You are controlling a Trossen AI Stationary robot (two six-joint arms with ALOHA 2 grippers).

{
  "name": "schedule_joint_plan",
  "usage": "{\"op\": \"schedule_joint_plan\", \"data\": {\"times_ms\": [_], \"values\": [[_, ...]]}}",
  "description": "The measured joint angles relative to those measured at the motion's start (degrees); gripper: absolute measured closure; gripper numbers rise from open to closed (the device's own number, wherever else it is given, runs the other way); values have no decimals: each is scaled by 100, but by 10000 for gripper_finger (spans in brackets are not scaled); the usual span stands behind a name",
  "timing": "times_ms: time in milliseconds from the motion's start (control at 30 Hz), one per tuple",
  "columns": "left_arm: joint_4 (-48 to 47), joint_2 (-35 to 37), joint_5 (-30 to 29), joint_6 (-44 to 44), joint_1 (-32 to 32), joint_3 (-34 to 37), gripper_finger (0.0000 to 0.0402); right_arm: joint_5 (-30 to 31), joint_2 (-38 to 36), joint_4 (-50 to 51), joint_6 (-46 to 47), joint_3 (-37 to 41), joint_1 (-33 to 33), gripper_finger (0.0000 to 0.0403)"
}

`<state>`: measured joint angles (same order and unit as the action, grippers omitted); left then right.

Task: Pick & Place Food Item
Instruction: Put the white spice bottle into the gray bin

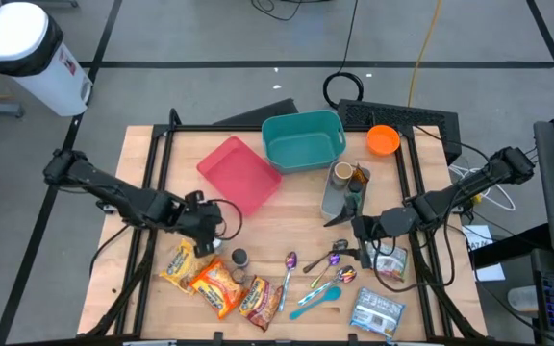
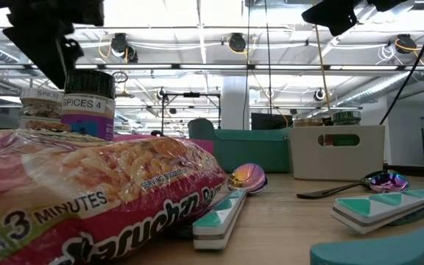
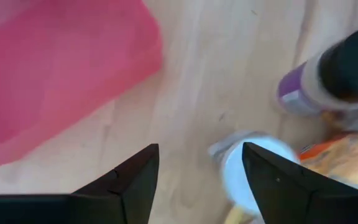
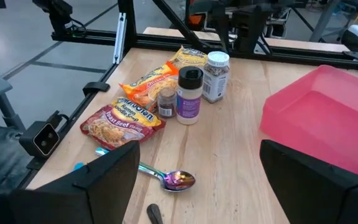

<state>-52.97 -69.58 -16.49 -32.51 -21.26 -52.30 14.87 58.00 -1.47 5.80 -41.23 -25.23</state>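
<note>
Spice jars between left tool (image 1: 210, 234), spoons (image 1: 320, 274)

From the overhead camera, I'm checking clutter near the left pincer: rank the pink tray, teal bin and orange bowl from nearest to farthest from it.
Measured from the left pincer, at the table's front left:
1. Pink tray, just behind it, nearest.
2. Teal bin, at the back centre, beyond the tray.
3. Orange bowl, at the back right, farthest.
</note>
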Motion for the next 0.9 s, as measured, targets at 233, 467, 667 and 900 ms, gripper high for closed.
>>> {"op": "schedule_joint_plan", "data": {"times_ms": [233,467,667,900], "values": [[-13,832,-143,-556,-313,491,190,-12,0,61,88,0,0,81],[613,1890,162,-1727,-957,2014,196,-13,0,48,88,0,0,81],[2174,2128,70,-2064,-1212,3475,184,-8,0,43,86,0,0,81],[4503,2064,156,-1332,-1263,4690,174,-6,0,-5,103,0,0,81]]}}
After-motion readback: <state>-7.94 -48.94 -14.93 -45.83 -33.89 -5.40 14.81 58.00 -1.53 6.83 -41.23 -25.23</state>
